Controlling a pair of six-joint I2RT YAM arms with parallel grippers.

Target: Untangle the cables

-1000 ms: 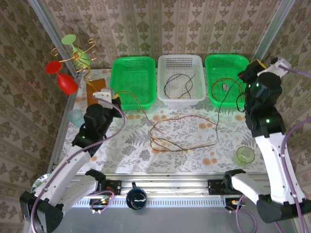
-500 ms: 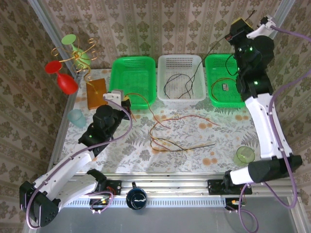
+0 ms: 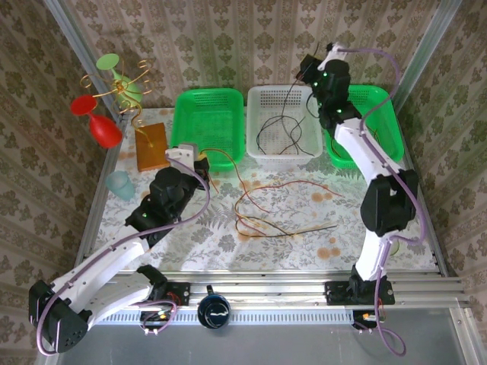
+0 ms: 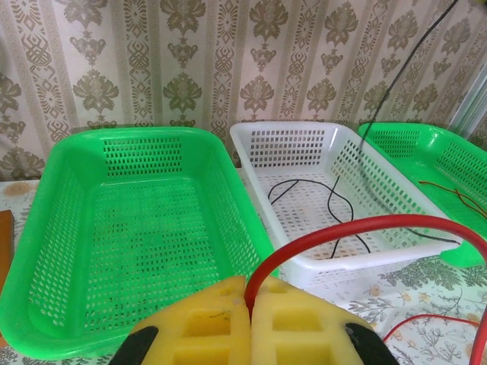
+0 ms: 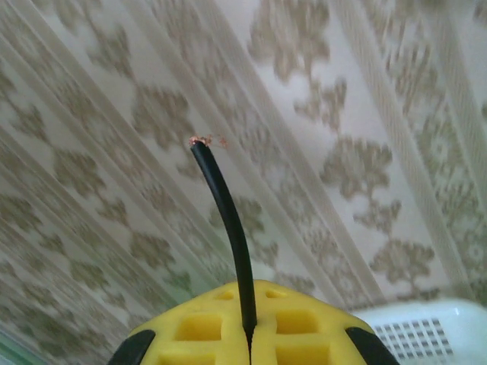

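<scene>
The left gripper (image 3: 199, 162) sits just near of the left green basket (image 3: 185, 103), its yellow pads (image 4: 205, 327) pressed together on a red cable (image 4: 380, 222) that rises from between them and arcs over to the right. In the top view that cable runs down to the flowered table (image 3: 190, 236). There it meets a loose tangle (image 3: 262, 217) of red-orange, olive and black loops lying mid-table, near of the baskets. The right gripper (image 3: 307, 72) hangs high over the far right corner of the white basket (image 3: 259, 93). It is clamped on a black cable (image 5: 228, 220) whose bare copper tip pokes out past the pads. From the gripper this cable drops into the white basket, where black loops lie on the floor. A thin orange cable (image 4: 449, 190) lies in the right green basket (image 4: 426, 135), which the right arm crosses in the top view.
</scene>
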